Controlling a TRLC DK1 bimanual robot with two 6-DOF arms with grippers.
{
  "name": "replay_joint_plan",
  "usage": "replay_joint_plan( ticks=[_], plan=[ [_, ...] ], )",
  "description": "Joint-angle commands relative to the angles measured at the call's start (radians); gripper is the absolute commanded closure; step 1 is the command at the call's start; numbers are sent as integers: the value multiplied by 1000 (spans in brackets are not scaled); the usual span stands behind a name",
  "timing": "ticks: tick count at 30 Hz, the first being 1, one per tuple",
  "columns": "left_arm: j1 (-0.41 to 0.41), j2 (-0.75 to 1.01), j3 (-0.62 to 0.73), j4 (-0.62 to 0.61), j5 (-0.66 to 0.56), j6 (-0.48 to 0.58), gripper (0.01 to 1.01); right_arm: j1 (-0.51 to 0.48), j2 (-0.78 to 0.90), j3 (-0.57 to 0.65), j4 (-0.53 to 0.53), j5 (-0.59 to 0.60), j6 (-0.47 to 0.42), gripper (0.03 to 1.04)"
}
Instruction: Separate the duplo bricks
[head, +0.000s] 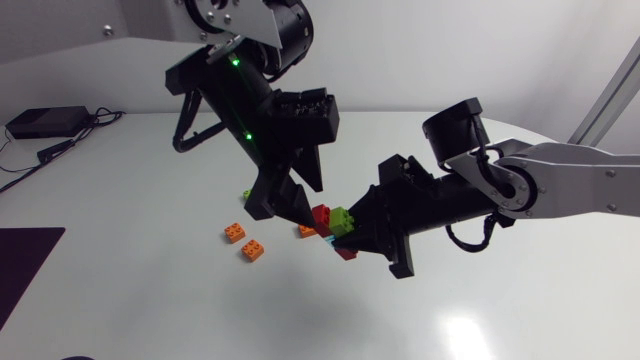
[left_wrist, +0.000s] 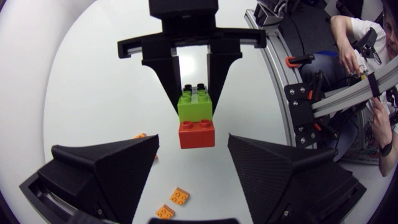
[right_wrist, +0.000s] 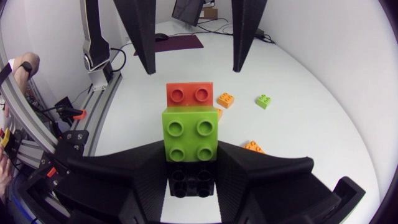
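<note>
A stack of three Duplo bricks is held in the air: red brick (head: 321, 214) (left_wrist: 196, 133) (right_wrist: 191, 94), lime-green brick (head: 343, 218) (left_wrist: 194, 106) (right_wrist: 191, 134) and black brick (right_wrist: 189, 182) (left_wrist: 194, 88). My right gripper (head: 352, 230) (right_wrist: 191, 158) (left_wrist: 194, 93) is shut on the stack's black end, coming in from the right. My left gripper (head: 295, 215) (left_wrist: 193, 149) faces it with its fingers (left_wrist: 109, 168) spread wide. The red end lies just beyond the tips of those fingers.
On the white table (head: 500, 300) below lie loose orange bricks (head: 235, 233) (head: 253, 250) (head: 306, 231) (left_wrist: 180, 196) (right_wrist: 226, 99) and a small green brick (head: 246, 194) (right_wrist: 263, 101). A red piece (head: 345, 253) with a light-blue one shows under my right gripper.
</note>
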Motion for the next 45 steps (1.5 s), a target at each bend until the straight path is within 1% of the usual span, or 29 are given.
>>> replay_joint_plan(
  ticks=[1,6,10,14,15,17,29,31,35,37,39,40,42,45],
  plan=[
    [-14,22,8,-18,-21,28,279,15,12,22,17,23,7,908],
    [-20,35,11,-14,-47,24,279,40,14,16,38,80,14,908],
    [-29,44,10,-14,-64,19,279,49,15,18,58,100,28,908],
    [-29,51,-1,-14,-80,19,282,49,12,22,61,100,36,908],
    [-29,51,-4,-12,-80,16,325,49,11,22,61,100,36,908],
    [-29,53,-9,-8,-80,15,352,50,9,19,61,100,39,908],
    [-40,62,-30,20,-80,-1,354,49,-8,9,61,101,47,908],
    [-40,64,-36,23,-80,-2,385,50,-14,4,64,101,48,908],
    [-41,67,-49,31,-80,-4,387,50,-22,-1,66,101,48,908],
    [-41,67,-52,35,-80,-5,438,50,-28,-2,64,101,48,908],
    [-40,67,-55,37,-80,-5,439,53,-32,-4,64,101,50,908],
    [-41,67,-56,37,-80,-7,456,53,-36,-5,64,101,50,908],
    [-41,67,-58,46,-80,-13,561,55,-42,-10,64,104,50,908],
    [-41,67,-59,49,-80,-15,654,61,-46,-16,66,112,48,908]
  ],
)
